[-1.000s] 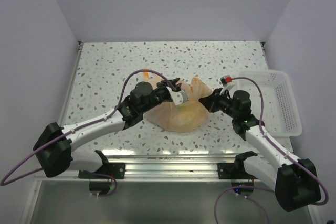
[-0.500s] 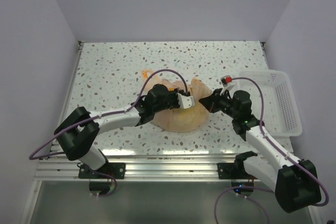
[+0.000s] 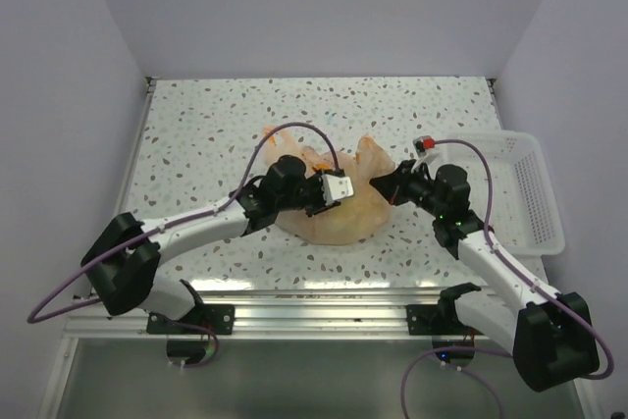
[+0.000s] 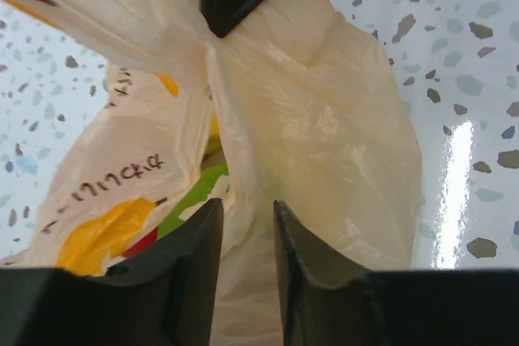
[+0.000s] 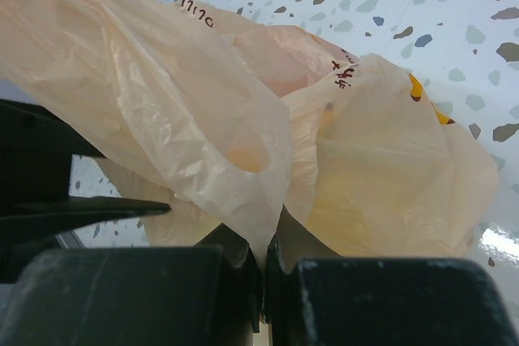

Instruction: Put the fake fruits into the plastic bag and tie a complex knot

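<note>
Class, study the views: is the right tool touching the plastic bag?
Touching. In the right wrist view the right tool is shut on a fold of the plastic bag.

The fake fruits (image 4: pixel 199 190) lie mostly hidden inside the plastic bag (image 4: pixel 324 143), shapes unclear

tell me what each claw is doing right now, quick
left claw: partly open and still opening, at a bunched fold of the plastic bag
right claw: closed, pinching a fold of the plastic bag
</note>
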Motion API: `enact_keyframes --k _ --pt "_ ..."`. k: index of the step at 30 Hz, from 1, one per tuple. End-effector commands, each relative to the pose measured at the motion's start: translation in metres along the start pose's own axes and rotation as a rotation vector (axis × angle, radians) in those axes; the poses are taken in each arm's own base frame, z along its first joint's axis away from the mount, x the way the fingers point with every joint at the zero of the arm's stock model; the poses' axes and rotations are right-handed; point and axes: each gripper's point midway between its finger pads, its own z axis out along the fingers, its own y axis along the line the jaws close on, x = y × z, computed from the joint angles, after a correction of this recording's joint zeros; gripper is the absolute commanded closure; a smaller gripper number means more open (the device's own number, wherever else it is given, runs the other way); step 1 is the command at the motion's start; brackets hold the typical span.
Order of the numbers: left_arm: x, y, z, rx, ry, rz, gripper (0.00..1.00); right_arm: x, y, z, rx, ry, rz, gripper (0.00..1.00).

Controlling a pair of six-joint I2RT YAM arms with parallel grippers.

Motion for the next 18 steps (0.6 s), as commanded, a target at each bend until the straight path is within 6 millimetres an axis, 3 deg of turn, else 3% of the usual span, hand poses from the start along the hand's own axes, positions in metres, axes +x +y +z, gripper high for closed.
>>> enact_keyframes --k 1,4,6,8,13,18 --pt "-0.069 0.031 -0.042 -0.059 -0.206 -0.071 0.58 -0.030 0.014 0.001 -0.046 -0.077 -0.056 1.00" --pt "-0.100 0.043 -0.064 -0.055 -0.291 -0.088 0.44 -0.027 0.014 0.000 -0.053 -0.078 -0.068 1.00" --pt "-0.110 0.048 -0.060 -0.039 -0.287 -0.127 0.37 -0.027 0.013 0.000 -0.042 -0.081 -0.072 1.00" --pt "-0.107 0.043 -0.050 0.006 -0.262 -0.211 0.34 -0.028 0.015 -0.001 -0.053 -0.083 -0.082 1.00" --pt "-0.139 0.051 -0.042 0.033 -0.351 -0.313 0.16 -0.033 0.020 -0.002 -0.072 -0.090 -0.131 1.00" --pt "-0.142 0.050 -0.021 0.084 -0.338 -0.439 0.08 -0.035 0.025 -0.003 -0.103 -0.095 -0.166 1.00"
